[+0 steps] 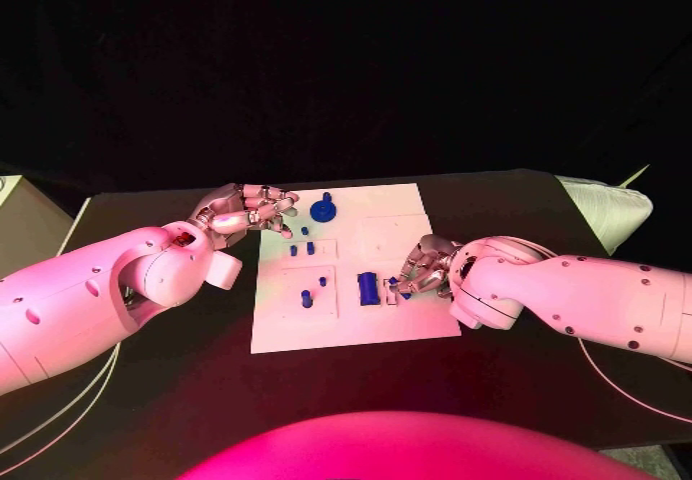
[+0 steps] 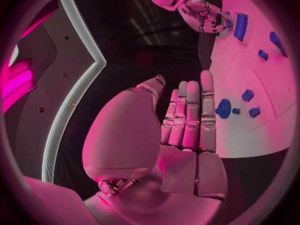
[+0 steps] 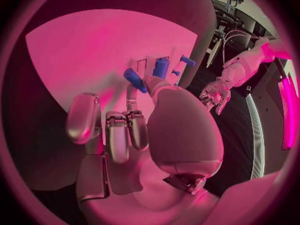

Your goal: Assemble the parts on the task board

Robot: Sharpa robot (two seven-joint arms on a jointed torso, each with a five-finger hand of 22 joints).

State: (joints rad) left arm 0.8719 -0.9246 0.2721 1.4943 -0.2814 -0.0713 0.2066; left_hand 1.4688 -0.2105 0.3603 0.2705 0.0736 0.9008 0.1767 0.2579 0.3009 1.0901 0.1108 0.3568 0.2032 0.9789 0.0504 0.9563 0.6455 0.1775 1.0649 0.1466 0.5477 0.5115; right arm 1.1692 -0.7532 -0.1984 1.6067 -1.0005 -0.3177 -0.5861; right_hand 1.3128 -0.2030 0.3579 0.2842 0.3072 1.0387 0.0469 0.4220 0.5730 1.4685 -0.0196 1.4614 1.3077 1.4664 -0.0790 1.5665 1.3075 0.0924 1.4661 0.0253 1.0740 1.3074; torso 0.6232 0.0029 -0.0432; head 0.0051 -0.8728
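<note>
The white task board (image 1: 418, 330) lies in the middle of the table with several blue parts on it. A round blue gear-like part (image 1: 326, 210) sits near its far edge, and my left hand (image 1: 248, 210) hovers just beside it at the board's far left corner, holding nothing. In the left wrist view its fingers (image 2: 190, 115) stretch straight out toward the round part (image 2: 224, 108). My right hand (image 1: 426, 265) is low over the board's right half, next to a blue block (image 1: 369, 288). Its thumb and a finger pinch a small blue peg (image 3: 134, 80), tilted, beside another standing part (image 3: 161, 67).
Small blue pegs (image 1: 306, 297) stand in the board's left squares. A pale box (image 1: 22, 225) sits at the table's left edge and a white bag (image 1: 613, 210) at the right. Bare black tabletop (image 1: 173, 400) surrounds the board.
</note>
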